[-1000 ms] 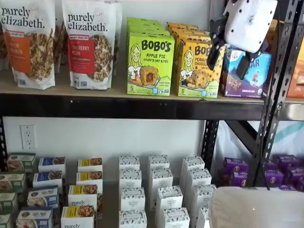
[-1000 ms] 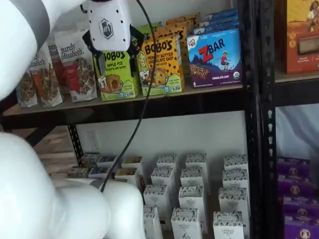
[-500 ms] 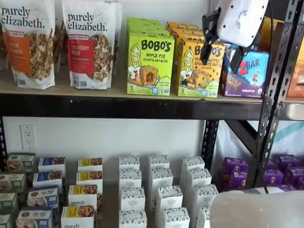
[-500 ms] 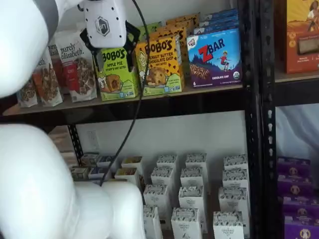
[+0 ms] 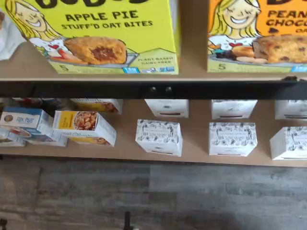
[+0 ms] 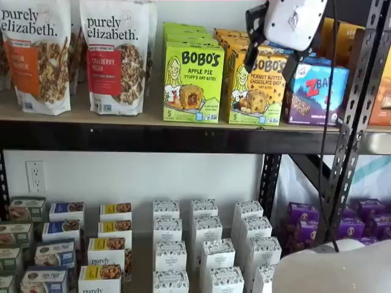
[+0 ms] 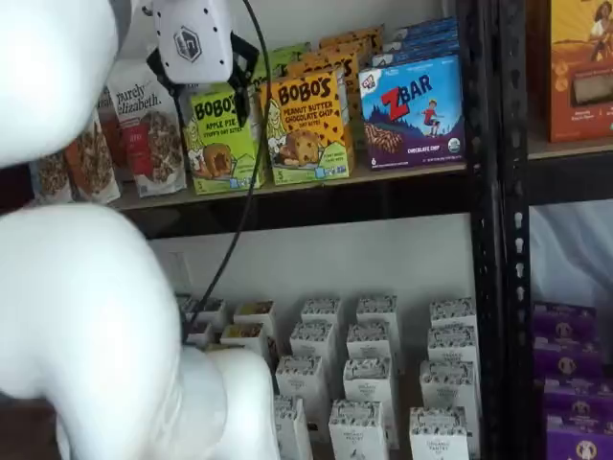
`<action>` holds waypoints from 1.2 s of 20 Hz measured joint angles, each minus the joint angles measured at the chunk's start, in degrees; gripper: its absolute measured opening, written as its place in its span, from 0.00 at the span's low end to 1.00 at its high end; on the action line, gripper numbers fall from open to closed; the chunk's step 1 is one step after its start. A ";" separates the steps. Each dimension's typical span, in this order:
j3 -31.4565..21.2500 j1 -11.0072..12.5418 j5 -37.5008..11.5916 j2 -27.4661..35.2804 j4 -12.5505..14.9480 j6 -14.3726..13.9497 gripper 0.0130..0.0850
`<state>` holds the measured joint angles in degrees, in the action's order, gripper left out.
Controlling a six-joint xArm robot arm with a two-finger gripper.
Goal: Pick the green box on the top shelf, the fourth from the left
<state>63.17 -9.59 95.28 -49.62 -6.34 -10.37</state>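
The green box (image 6: 193,79) reads "BOBO'S Apple Pie" and stands upright at the front edge of the top shelf (image 6: 140,119), with more green boxes lined up behind it. Both shelf views show it, and its lower front (image 5: 100,33) fills much of the wrist view. My gripper (image 6: 269,61) hangs in front of the shelf, open, with a plain gap between its black fingers and nothing in them. In a shelf view the gripper sits before the orange box to the green box's right. In a shelf view the gripper (image 7: 209,103) overlaps the green box (image 7: 222,139).
An orange Bobo's peanut butter box (image 6: 256,85) stands right beside the green box, then a blue ZBar box (image 6: 317,91). Granola bags (image 6: 116,55) stand to its left. A black perforated upright (image 6: 360,91) rises at the right. Small white boxes (image 6: 208,244) fill the lower shelf.
The gripper has moved left and slightly up, from in front of the ZBar box towards the Bobo's boxes. Its fingers have stayed open.
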 joint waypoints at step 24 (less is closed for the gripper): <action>6.86 -7.35 -9.10 11.85 4.14 -6.03 1.00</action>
<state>70.03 -16.95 86.17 -37.77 -2.21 -16.40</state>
